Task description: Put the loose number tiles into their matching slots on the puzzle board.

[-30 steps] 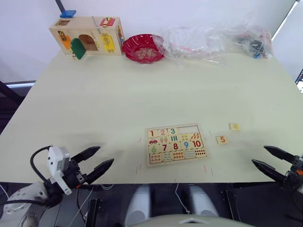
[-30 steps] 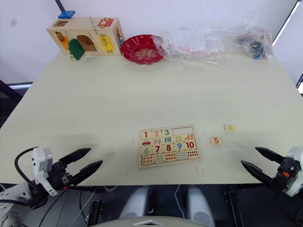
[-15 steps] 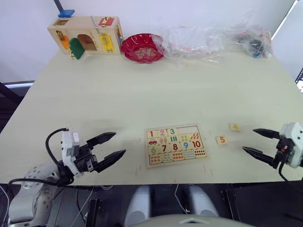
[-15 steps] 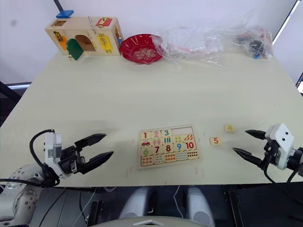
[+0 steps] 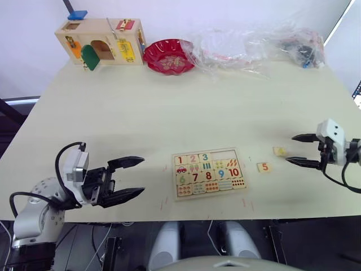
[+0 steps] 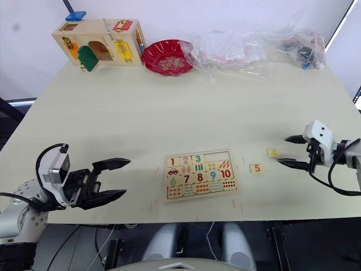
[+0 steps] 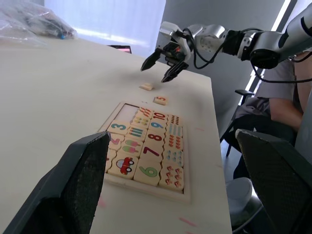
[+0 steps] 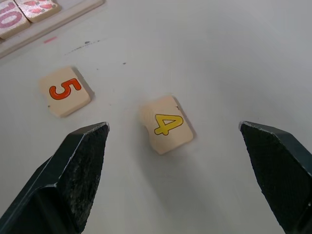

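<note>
- The number 4 tile [image 8: 167, 125] is a small flat square of pale wood with a yellow 4 on top. It looks light and hard, and it will not bend.
- It lies flat on the table [image 5: 169, 107], near the right edge, so the sure way to lift it is probably to pinch two opposite side edges.
- It is thin, so the fingers likely have to come down almost to the table top, or the tile may slide away.
- The number 5 tile [image 8: 65, 90] is the same kind of square, with a red 5. It sits just beside the 4, between it and the puzzle board [image 5: 209, 171].
- The puzzle board is a flat wooden tray with a raised rim, near the front edge of the table. In its top row, the matching slots [image 5: 225, 154] for 4 and 5 are bare.
- The right gripper [image 5: 298, 150] hangs just by the 4 tile, its two black fingers spread wide, one on each side of it, holding nothing.
- The left gripper [image 5: 131, 178] waits near the front left, fingers also wide and holding nothing.
</note>
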